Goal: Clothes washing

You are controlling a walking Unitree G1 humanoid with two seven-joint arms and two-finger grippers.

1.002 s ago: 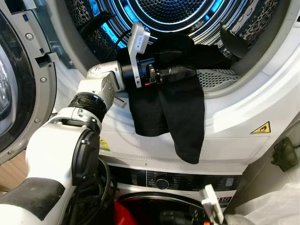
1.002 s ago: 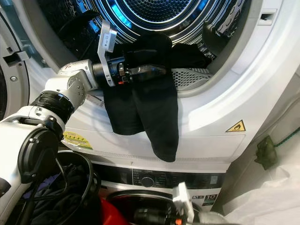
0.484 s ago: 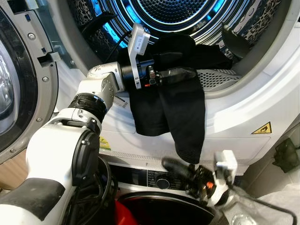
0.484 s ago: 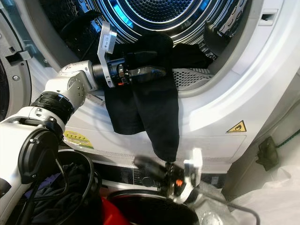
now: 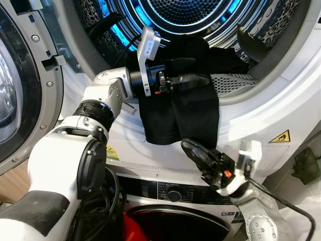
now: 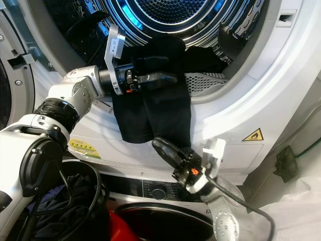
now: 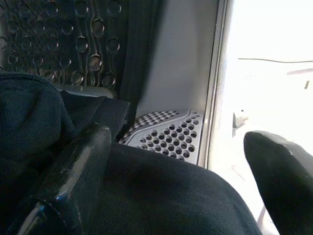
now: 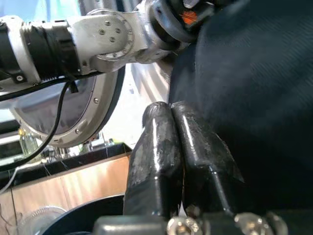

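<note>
A black garment (image 5: 195,110) hangs from the upper machine's drum (image 5: 185,10) over the white door rim (image 5: 261,115). My left gripper (image 5: 188,70) reaches across the top of the garment at the rim, open, its fingers (image 7: 73,171) spread wide with the black cloth lying between them. My right gripper (image 5: 188,146) is raised from below to the garment's hanging end, pointing up and left. Its two fingers (image 8: 161,147) are pressed together, shut, with the dark cloth beside them and nothing seen between them.
The round door (image 5: 20,90) stands open on the left. A perforated metal filter (image 5: 233,83) lines the drum's mouth. Below is a second machine with a control knob (image 5: 174,196). A dark basket (image 6: 75,201) with clothes sits low on the left.
My right arm has risen from the bottom of the view up to the garment's hanging end, which now sits higher. The left gripper has stayed on the garment at the rim.
</note>
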